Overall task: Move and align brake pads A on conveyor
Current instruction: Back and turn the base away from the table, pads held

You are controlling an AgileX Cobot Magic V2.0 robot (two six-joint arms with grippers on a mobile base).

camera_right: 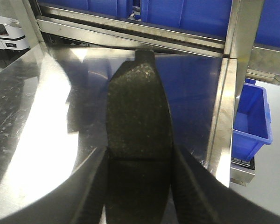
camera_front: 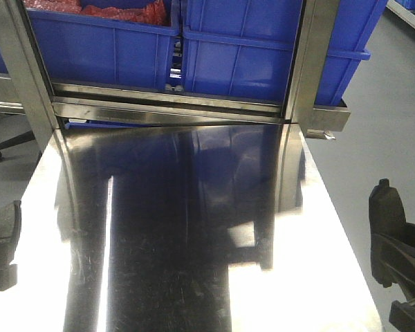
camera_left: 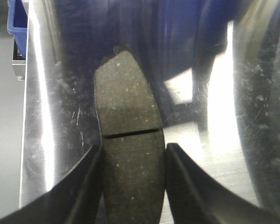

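Note:
A dark grey brake pad (camera_left: pixel 128 112) with a thin groove across its middle sticks out forward from my left gripper (camera_left: pixel 134 148), which is shut on its sides above the shiny steel table (camera_left: pixel 224 140). My right gripper (camera_right: pixel 140 151) is likewise shut on a second brake pad (camera_right: pixel 137 102), held lengthwise over the steel table (camera_right: pixel 32 116) and pointing at the rack. The near end of each pad is hidden between the fingers. The conveyor is out of view.
Blue bins (camera_front: pixel 242 55) stand on a steel rack (camera_front: pixel 173 107) at the table's far end, one holding red material (camera_front: pixel 117 10). Dark parts of my arms show at the table's left edge (camera_front: pixel 3 238) and right edge (camera_front: pixel 394 242). A small blue bin (camera_right: pixel 254 116) sits below the table's right side.

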